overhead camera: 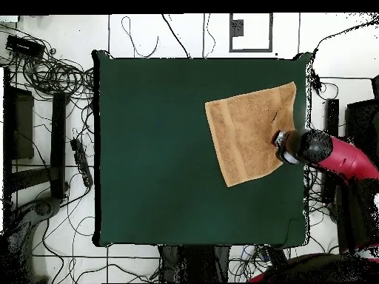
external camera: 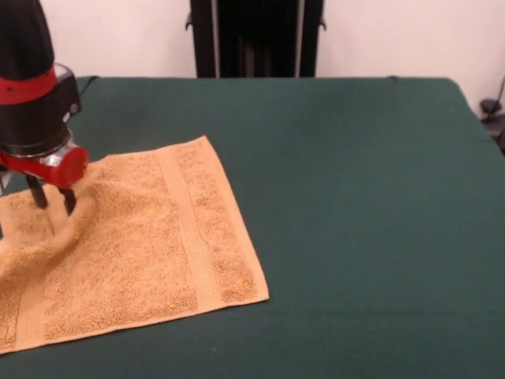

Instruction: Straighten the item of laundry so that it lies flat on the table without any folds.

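Note:
The item of laundry (external camera: pixel 150 237) is an orange-tan terry towel lying near the left of the table (external camera: pixel 355 197) in the front view. Most of it is flat, with a woven band running across it. Its left part is rumpled into a raised ridge. My gripper (external camera: pixel 52 207) stands over that ridge, with its dark fingers (external camera: pixel 36 193) open and the bunched cloth between them. From overhead, the towel (overhead camera: pixel 252 133) lies at the upper right of the table (overhead camera: pixel 185 148), and my gripper (overhead camera: pixel 279 142) is at the towel's right edge.
The towel's left side runs close to the table's edge in the front view. A black stand (external camera: pixel 254 38) rises behind the far edge. From overhead, cables and equipment (overhead camera: pixel 52 111) lie on the floor around the table.

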